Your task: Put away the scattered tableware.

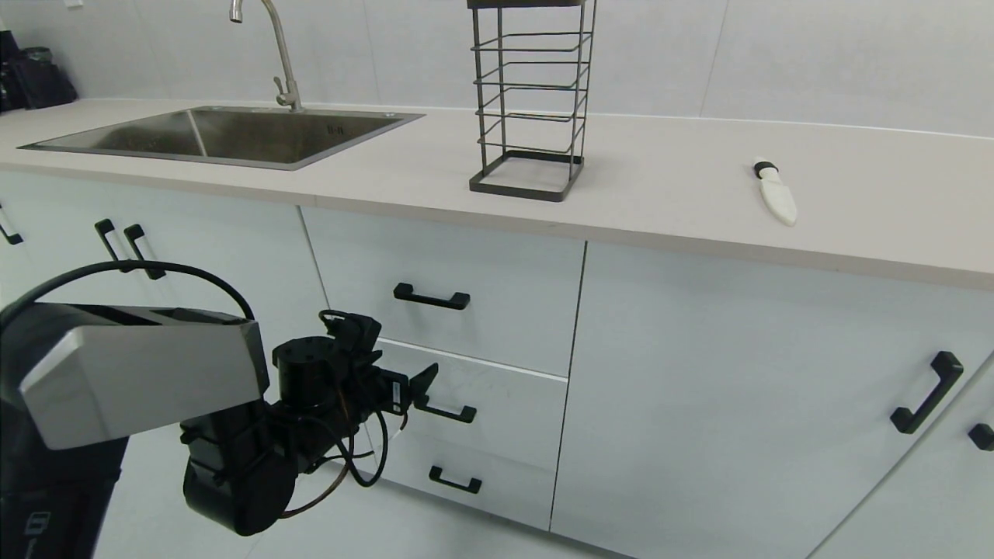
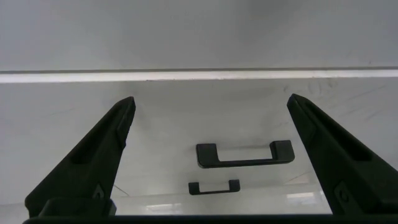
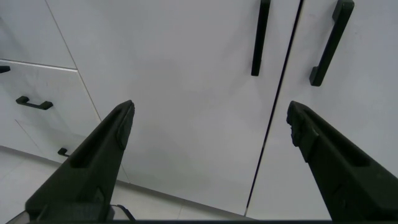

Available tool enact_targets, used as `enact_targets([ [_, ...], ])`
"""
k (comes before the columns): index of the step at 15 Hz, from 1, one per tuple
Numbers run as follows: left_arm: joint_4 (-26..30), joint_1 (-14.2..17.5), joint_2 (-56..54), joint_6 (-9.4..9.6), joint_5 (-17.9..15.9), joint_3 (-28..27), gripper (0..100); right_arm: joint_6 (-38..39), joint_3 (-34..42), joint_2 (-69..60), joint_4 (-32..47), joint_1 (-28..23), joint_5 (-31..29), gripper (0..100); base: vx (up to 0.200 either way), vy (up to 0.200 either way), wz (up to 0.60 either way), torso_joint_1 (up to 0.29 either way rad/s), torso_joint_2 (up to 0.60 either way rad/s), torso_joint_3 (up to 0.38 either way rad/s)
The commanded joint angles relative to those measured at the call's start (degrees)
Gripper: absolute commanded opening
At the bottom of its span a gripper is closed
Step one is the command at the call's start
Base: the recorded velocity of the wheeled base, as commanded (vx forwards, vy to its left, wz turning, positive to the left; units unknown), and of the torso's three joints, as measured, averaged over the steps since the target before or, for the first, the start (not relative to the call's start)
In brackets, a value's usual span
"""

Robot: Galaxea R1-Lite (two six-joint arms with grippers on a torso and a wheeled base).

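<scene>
A white knife (image 1: 774,192) with a black band lies on the counter (image 1: 668,194), to the right of a black wire rack (image 1: 532,101). Below the counter, my left gripper (image 1: 425,384) is open and sits just in front of the middle drawer's black handle (image 1: 446,411). In the left wrist view that handle (image 2: 244,154) lies ahead between the spread fingers (image 2: 99,155) of the left gripper (image 2: 211,102), untouched. My right gripper (image 3: 210,107) is open and empty, facing white cabinet doors (image 3: 186,93).
A steel sink (image 1: 225,133) with a tap (image 1: 272,46) is set in the counter's left part. Top (image 1: 432,296) and bottom (image 1: 454,481) drawer handles flank the middle one. Long door handles (image 1: 926,392) stand at the right, and two of them (image 3: 261,37) hang ahead of the right gripper.
</scene>
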Motion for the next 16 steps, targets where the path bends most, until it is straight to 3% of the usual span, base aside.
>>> enact_targets([
  [1,-0.3,0.1,-5.2,-0.11,-1.0,5.7,100,0.0,0.0,0.1,0.0,0.0,0.0,100,0.0,0.0,0.0,0.0,0.0,0.0],
  [11,1.1,0.9,-46.5,-0.37,-1.0,31.2,100,0.0,0.0,0.1,0.0,0.0,0.0,100,0.0,0.0,0.0,0.0,0.0,0.0],
  [14,6.5,4.8,-60.9,-0.46,-0.9,31.7,100,0.0,0.0,0.1,0.0,0.0,0.1,100,0.0,0.0,0.0,0.0,0.0,0.0],
  [16,13.4,7.8,-73.2,0.25,-0.9,31.7,100,0.0,0.0,0.1,0.0,0.0,0.0,100,0.0,0.0,0.0,0.0,0.0,0.0],
])
